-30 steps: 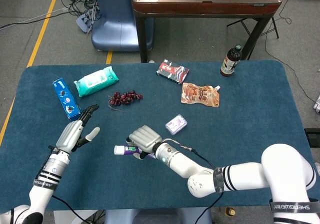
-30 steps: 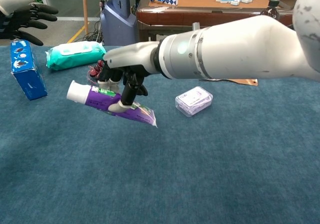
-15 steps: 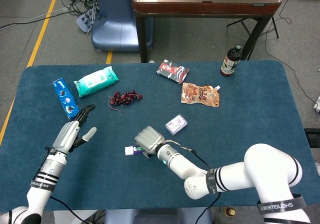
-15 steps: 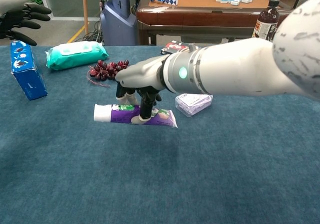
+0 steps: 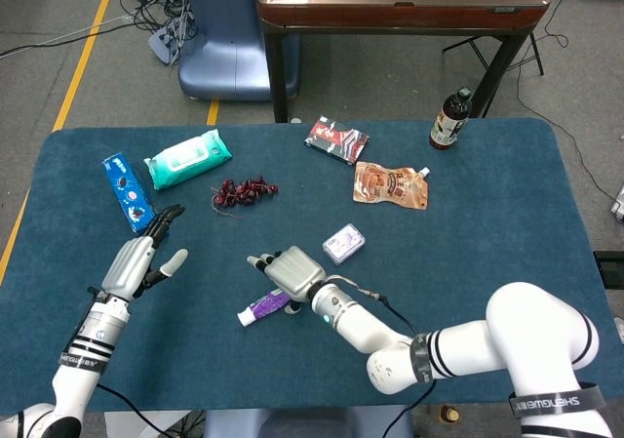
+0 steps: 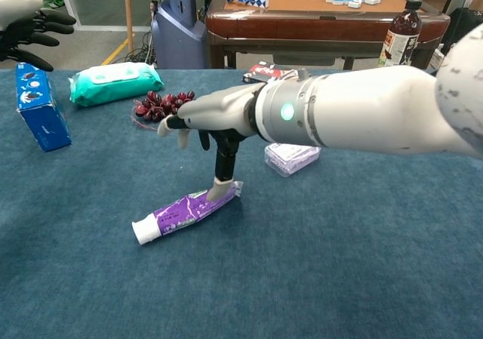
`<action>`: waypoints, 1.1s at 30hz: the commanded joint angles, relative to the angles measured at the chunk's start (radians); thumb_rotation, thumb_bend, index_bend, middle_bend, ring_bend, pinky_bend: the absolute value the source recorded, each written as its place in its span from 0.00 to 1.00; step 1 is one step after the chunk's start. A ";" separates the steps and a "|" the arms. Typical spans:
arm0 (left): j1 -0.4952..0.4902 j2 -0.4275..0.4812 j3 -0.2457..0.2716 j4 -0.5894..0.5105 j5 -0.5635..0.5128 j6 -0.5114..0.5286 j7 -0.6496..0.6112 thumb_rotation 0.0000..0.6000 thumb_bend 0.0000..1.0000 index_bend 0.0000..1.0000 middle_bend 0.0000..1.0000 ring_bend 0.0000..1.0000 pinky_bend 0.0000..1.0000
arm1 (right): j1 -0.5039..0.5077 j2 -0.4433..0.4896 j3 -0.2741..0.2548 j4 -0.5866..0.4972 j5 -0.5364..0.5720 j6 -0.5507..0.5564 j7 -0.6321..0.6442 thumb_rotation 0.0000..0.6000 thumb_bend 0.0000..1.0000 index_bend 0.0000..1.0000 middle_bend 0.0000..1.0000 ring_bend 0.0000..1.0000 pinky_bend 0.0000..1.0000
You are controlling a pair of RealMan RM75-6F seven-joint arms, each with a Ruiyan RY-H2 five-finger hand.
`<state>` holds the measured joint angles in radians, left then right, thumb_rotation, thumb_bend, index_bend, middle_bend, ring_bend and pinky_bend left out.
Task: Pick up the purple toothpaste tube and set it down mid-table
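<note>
two hands in view, one tube, notes left to right.
left hand (image 5: 146,259): hovers near the table's left edge, fingers spread, holds nothing. just beside the blue box (image 5: 129,192). well apart from the tube, not the hand to use.
wipes pack (image 5: 187,158): far left-rear, grapes (image 5: 244,191) just right of it, both well clear of the tube.
purple toothpaste tube (image 6: 186,209): lies flat on the table (image 5: 487,233), roughly mid-table, a bit left of centre and toward the front. long axis diagonal: white cap end front-left, crimped tail back-right.
tube vs hand: tail end sits right under the right hand; cap end points away from it toward the robot's left-front.
right hand (image 6: 215,118): above the tail, fingers spread out and mostly lifted. one fingertip (image 6: 219,190) reaches down to the tail and seems to touch it; chest view suggests contact, head view can't confirm. no grip around the body, so i read it as wide and holding nothing.
small clear case (image 6: 291,158): just right of the right hand, apart from the tube.
task state (judgement): tube looks set down mid-table; what's left is lifting that finger straight up so the tail isn't dragged.
risk (judgement): a sideways pull-off could pivot the tube about its cap.
</note>
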<state>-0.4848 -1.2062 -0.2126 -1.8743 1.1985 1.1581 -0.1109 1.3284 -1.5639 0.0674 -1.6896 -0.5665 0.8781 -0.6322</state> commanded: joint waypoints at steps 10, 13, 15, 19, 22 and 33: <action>0.054 0.009 0.006 0.119 -0.051 0.073 0.060 1.00 0.13 0.00 0.01 0.01 0.13 | -0.373 0.230 -0.059 -0.070 -0.336 0.261 0.342 1.00 0.29 0.20 0.36 0.36 0.41; 0.070 0.009 0.011 0.174 -0.050 0.087 0.058 1.00 0.13 0.00 0.01 0.02 0.13 | -0.451 0.266 -0.082 -0.053 -0.398 0.320 0.392 1.00 0.33 0.29 0.41 0.40 0.43; 0.085 0.011 0.022 0.212 -0.034 0.103 0.062 1.00 0.13 0.00 0.01 0.02 0.13 | -0.507 0.288 -0.100 -0.040 -0.437 0.361 0.422 1.00 0.33 0.33 0.43 0.42 0.45; 0.122 0.006 0.050 0.261 0.001 0.157 0.095 1.00 0.13 0.00 0.01 0.02 0.13 | -0.610 0.322 -0.129 -0.020 -0.508 0.437 0.485 1.00 0.33 0.40 0.46 0.45 0.45; 0.153 0.000 0.077 0.274 0.045 0.204 0.113 1.00 0.13 0.00 0.01 0.02 0.13 | -0.687 0.347 -0.152 -0.023 -0.546 0.488 0.520 1.00 0.33 0.41 0.48 0.47 0.45; 0.238 0.015 0.172 0.209 0.223 0.319 0.173 1.00 0.13 0.00 0.01 0.02 0.13 | -0.929 0.440 -0.199 -0.080 -0.654 0.673 0.562 1.00 0.33 0.41 0.48 0.47 0.46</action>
<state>-0.2593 -1.1933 -0.0530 -1.6534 1.4056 1.4624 0.0514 0.4318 -1.1434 -0.1212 -1.7536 -1.1989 1.5253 -0.0760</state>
